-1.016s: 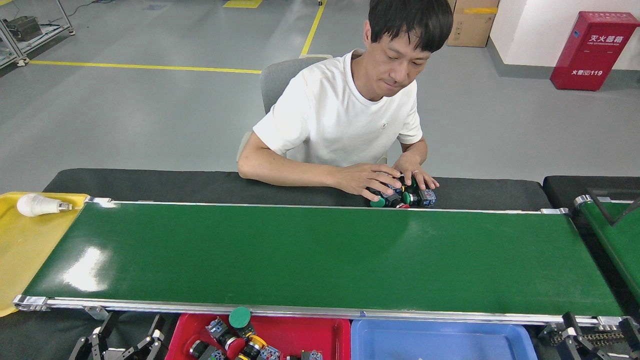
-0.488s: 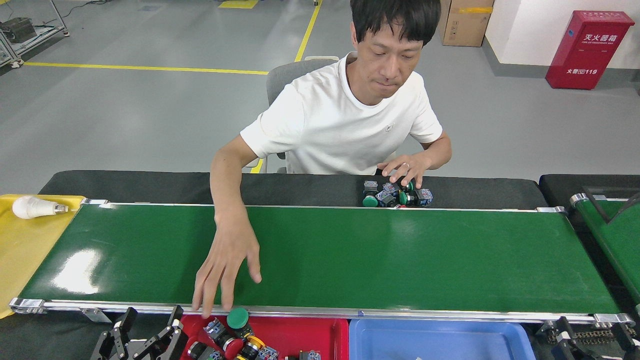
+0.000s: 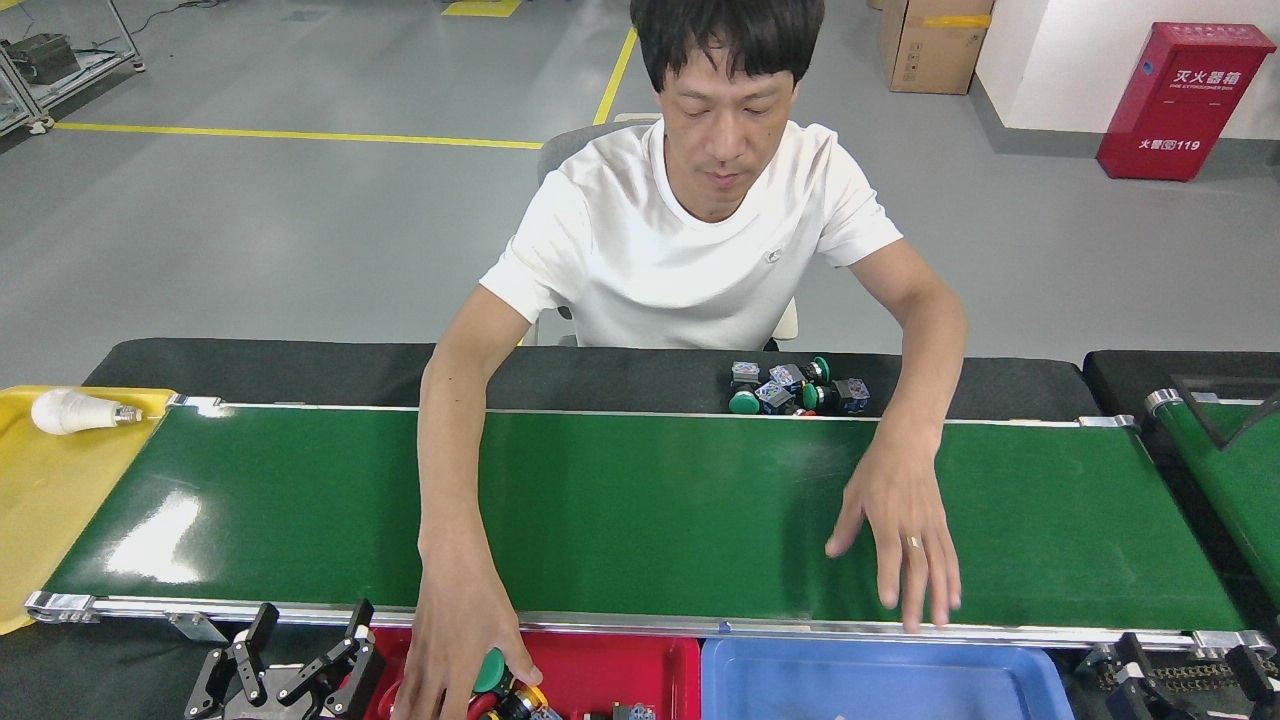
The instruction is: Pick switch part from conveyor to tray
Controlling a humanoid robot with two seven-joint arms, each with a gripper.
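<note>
Far left: yellow tray (image 3: 50,500) holding a light bulb (image 3: 70,411). Conveyor (image 3: 640,510) bare of any switch part, so nothing to pick yet; step judged as waiting. Bottom left, left claw (image 3: 290,672) spread wide just beside the red tray (image 3: 600,665). A person's hand (image 3: 455,640) reaching into that red tray among push-button switch parts (image 3: 505,690). More switch parts (image 3: 795,387) heaped on the black tabletop (image 3: 300,370) beyond the belt. Other hand (image 3: 900,535) over the belt near the blue tray (image 3: 880,680). Right claw (image 3: 1150,680) barely visible; opening impossible to tell. Next: hold clear until a part lies on the belt.
</note>
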